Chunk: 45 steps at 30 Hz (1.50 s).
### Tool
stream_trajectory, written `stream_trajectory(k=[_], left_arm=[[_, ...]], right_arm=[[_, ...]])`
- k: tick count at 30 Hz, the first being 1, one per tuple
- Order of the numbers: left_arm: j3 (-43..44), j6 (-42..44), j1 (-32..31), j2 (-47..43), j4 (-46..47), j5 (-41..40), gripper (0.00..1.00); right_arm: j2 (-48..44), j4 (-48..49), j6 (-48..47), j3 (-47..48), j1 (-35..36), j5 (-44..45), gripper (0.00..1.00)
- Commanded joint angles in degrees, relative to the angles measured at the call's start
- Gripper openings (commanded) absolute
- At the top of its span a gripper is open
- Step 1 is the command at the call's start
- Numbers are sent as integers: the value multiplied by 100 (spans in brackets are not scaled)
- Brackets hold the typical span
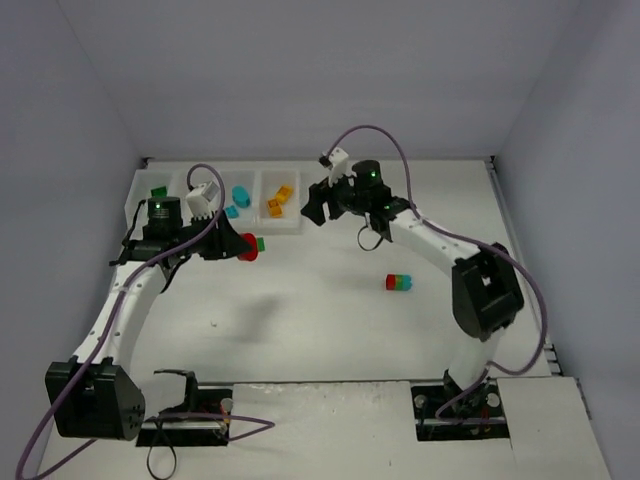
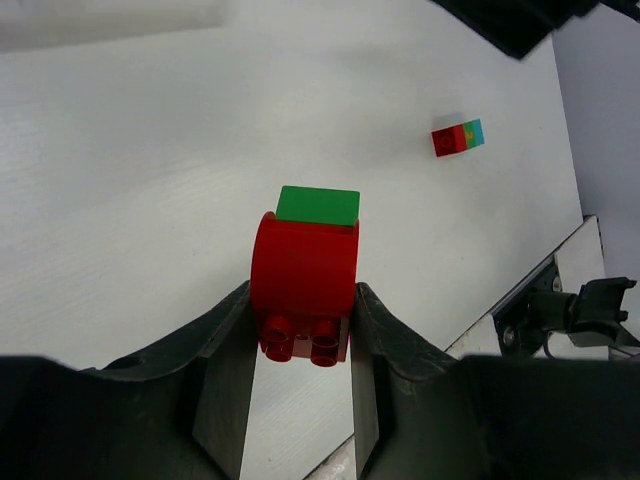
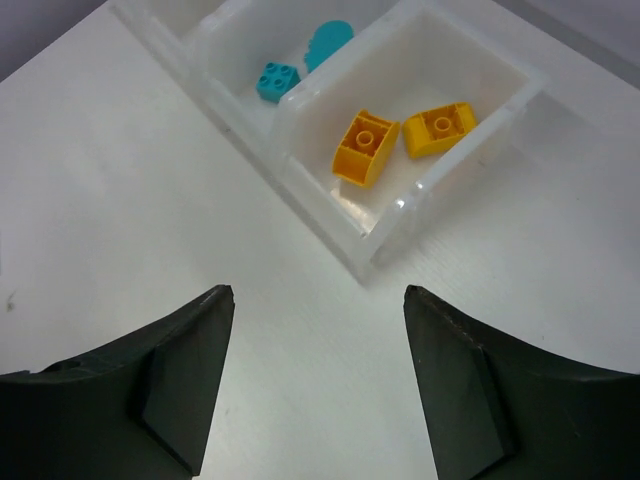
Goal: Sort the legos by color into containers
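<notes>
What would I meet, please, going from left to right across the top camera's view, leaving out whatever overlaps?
green brick → cyan bricks → orange bricks → right gripper → multicoloured stack

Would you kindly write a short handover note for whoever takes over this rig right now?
Left gripper: shut on a red rounded brick with a green piece stuck to it, just in front of the tray.
Right gripper: open, empty, by the tray's yellow-orange end.
Done: two yellow-orange bricks, two cyan bricks and one green brick binned, each colour in its own compartment.
To do: split and sort the held pair and the multicoloured stack on the table.
</notes>
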Motion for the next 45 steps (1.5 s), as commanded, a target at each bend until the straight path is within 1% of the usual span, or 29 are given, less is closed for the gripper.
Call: stream_trajectory(k=[1, 3, 5, 6, 8, 9, 10, 12, 16, 18, 22, 29, 33, 35, 42, 45], left_arm=[[644, 660, 44, 233, 171, 524, 0], [969, 932, 35, 523, 40, 858, 0], [1233, 1204, 26, 821, -154, 1008, 0], [1504, 1310, -18, 901, -372, 1026, 0], [1813, 1678, -114, 1120, -654, 912, 0], [1954, 1819, -271, 1182, -908, 711, 0], [2425, 2238, -525, 1392, -1294, 466, 0], [2605, 2295, -641, 1499, -1341, 463, 0], [2825, 2357, -914, 1622, -1429, 639, 0], [2912, 2401, -1142, 1692, -1473, 656, 0], [3018, 2401, -1380, 1807, -1587, 762, 0], [3159, 2471, -1521, 1930, -1807, 946, 0], [3194, 2497, -1556, 1965, -1930, 973, 0], [3221, 2497, -1565, 2000, -1965, 991, 0], [3282, 2471, -1591, 2097, -2001, 1087, 0], [3282, 2445, -1600, 2115, -1974, 1166, 0]], right_arm=[[-1175, 246, -604, -688, 118, -436, 66], [-1676, 132, -911, -1031, 249, -305, 68], [-2070, 114, -983, -1436, 311, -190, 71], [-2195, 114, -1052, -1542, 346, -155, 72], [-2467, 114, -1158, -1823, 487, 55, 75], [-2538, 105, -1220, -1894, 548, 126, 76], [-2774, 105, -1446, -2077, 819, 536, 76], [-2820, 87, -1571, -2105, 970, 644, 76], [-2899, 61, -1914, -2105, 1409, 1434, 76], [-2864, 61, -2072, -2079, 1646, 1646, 76], [-2829, 192, -2222, -2044, 1910, 2138, 76], [-2732, 272, -2371, -1982, 2025, 2367, 75], [-2653, 307, -2459, -1947, 2052, 2368, 71], [-2636, 307, -2477, -1930, 2052, 2333, 67], [-2521, 403, -2486, -1912, 2087, 2254, 62], [-2539, 421, -2486, -1921, 2087, 2227, 51]])
